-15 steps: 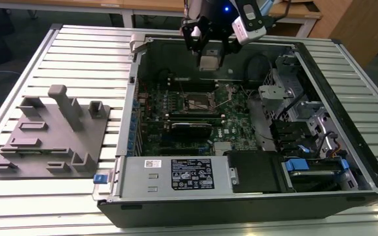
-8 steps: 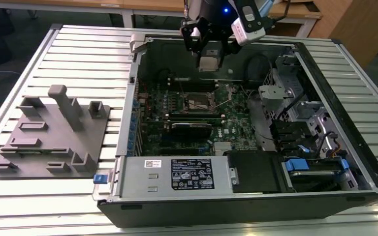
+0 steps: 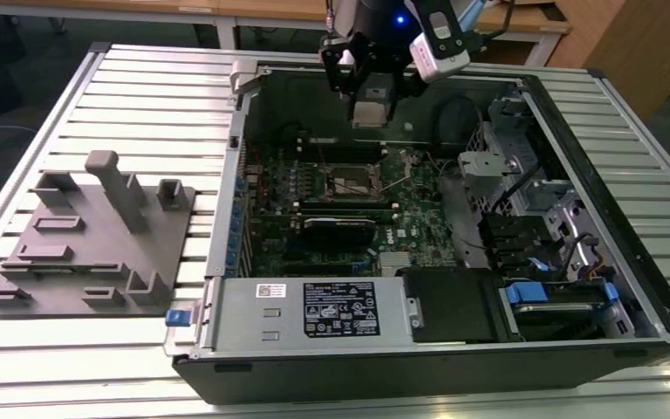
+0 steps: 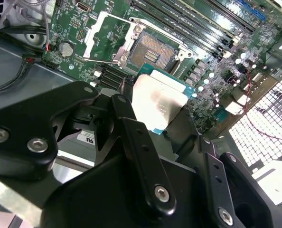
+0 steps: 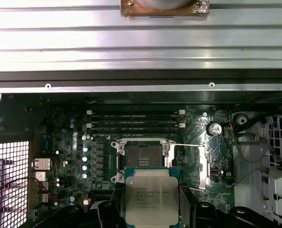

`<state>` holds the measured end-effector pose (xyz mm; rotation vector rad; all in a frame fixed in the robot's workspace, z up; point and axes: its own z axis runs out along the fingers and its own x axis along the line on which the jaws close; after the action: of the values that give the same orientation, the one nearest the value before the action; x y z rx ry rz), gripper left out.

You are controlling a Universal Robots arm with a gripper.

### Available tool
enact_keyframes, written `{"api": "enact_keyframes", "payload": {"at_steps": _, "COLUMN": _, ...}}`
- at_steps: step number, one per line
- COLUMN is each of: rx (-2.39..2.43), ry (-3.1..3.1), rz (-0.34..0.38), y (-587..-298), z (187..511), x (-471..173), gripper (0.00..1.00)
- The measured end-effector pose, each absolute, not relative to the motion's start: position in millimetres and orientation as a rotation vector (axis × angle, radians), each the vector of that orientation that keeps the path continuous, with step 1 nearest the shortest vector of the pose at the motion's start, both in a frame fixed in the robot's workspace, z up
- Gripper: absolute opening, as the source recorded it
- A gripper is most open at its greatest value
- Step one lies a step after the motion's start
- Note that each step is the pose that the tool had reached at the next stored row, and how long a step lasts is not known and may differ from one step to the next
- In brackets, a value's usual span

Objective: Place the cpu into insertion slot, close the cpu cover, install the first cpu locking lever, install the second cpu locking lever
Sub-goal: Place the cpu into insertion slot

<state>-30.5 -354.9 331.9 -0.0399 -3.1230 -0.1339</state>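
Step one seems in hand: the gripper (image 3: pixel 370 94), clamped on the cpu (image 5: pixel 152 197), hangs over the open computer case (image 3: pixel 428 377), with the bare insertion slot (image 5: pixel 142 156) at its 6 o'clock in the exterior view, so seating likely calls for square alignment.

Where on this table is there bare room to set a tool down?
Bare table slats beyond the grey fixture, at the exterior view's left, and in front of it. Crowded: inside the computer case, around the cpu.
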Motion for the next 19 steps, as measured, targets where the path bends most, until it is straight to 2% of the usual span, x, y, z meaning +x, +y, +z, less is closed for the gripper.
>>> {"api": "enact_keyframes", "payload": {"at_steps": 19, "rx": -0.311, "ry": -3.115, "rz": -0.136, "y": -354.9, "z": 329.4, "x": -30.5, "gripper": 0.54}}
